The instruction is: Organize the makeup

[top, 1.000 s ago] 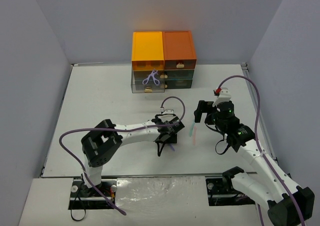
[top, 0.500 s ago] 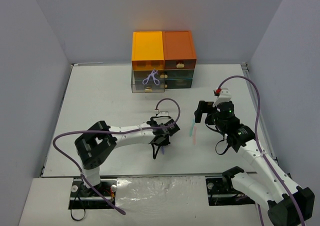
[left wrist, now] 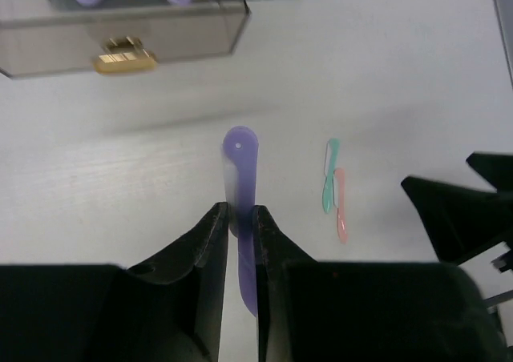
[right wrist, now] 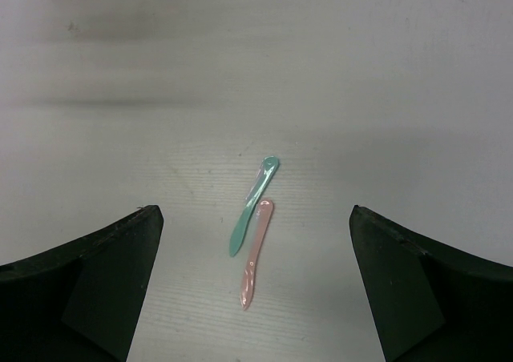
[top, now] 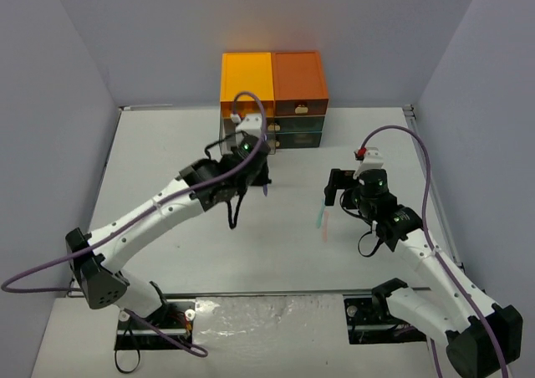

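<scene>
The step in hand looks like stowing a slim, flat purple plastic stick (left wrist: 239, 158), round-tipped with a small hole. The left end effector (left wrist: 239, 218) is clamped on its lower half and holds it above the table (top: 159, 169) near the far edge, just short of the smoky drawer (left wrist: 160, 30). The next move likely calls for reaching over that drawer and releasing. A mint stick (right wrist: 252, 202) and a pink stick (right wrist: 255, 258) lie touching, nearer the table's right edge, beneath the wide-spread right end effector (top: 334, 190).
</scene>
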Controlling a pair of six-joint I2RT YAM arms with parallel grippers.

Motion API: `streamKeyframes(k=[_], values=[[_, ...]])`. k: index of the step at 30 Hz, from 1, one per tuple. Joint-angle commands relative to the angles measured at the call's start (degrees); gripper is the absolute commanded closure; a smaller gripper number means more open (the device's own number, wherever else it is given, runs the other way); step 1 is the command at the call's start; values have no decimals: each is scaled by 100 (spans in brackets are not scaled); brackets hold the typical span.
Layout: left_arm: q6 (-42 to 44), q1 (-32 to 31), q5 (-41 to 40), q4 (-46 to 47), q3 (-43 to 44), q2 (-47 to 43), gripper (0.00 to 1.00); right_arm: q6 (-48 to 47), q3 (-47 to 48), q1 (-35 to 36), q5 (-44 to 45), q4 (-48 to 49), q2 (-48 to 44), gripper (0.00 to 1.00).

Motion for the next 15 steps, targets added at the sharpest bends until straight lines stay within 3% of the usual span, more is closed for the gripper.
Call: streamKeyframes(k=[1,8,15], values=[[1179,1025,342,-18,1103,203,100,28,261,-29,109,326,197,0],[2229,2143,1396,154,2896,1508,100,45,157,-29,17,328,300,0],[2739,2469,1650,-99,4240,2739,92,345,-28,-25,-27,276,520,0]])
